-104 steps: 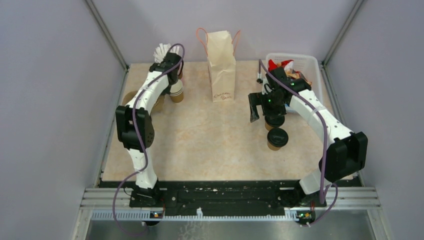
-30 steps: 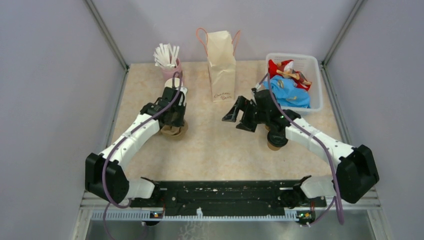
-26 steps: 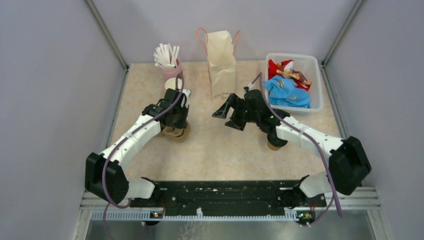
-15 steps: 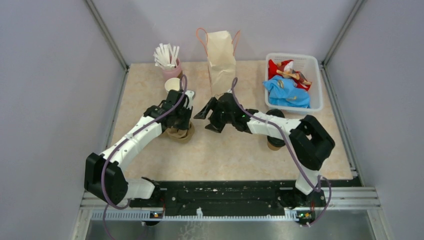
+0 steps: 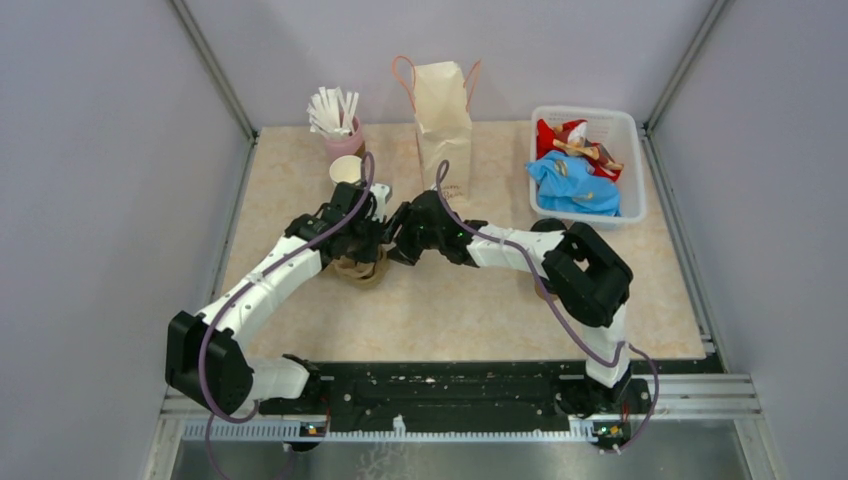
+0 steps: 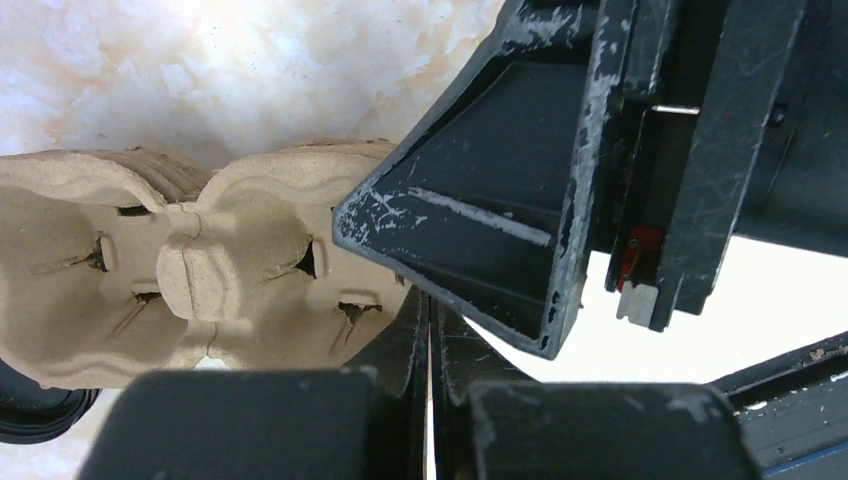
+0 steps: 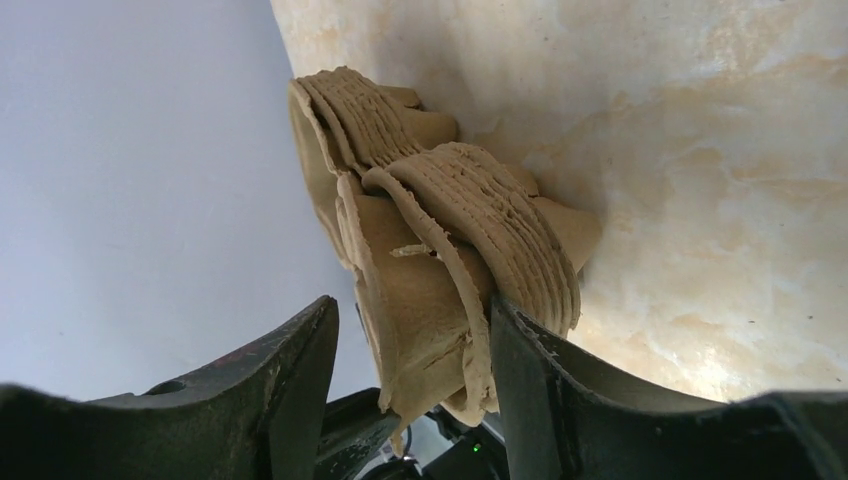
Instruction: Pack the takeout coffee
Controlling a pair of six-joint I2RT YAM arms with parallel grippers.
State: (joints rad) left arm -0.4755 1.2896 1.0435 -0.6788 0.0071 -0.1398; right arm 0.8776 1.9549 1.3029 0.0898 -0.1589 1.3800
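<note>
Takeout coffee (image 5: pixel 546 226) sits apart; right jaws (image 7: pixel 410 308) half-open straddle carrier stack (image 7: pixel 450 230) (left jaws (image 6: pixel 430 335) clenched).

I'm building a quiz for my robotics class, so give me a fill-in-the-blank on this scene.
1. The white straws stand in a ___ cup.
2. The paper bag stands ___.
3. The right gripper has the edge of the cardboard cup trays ___ its jaws.
4. The left gripper is ___.
Missing words: pink; upright; between; shut.
</note>
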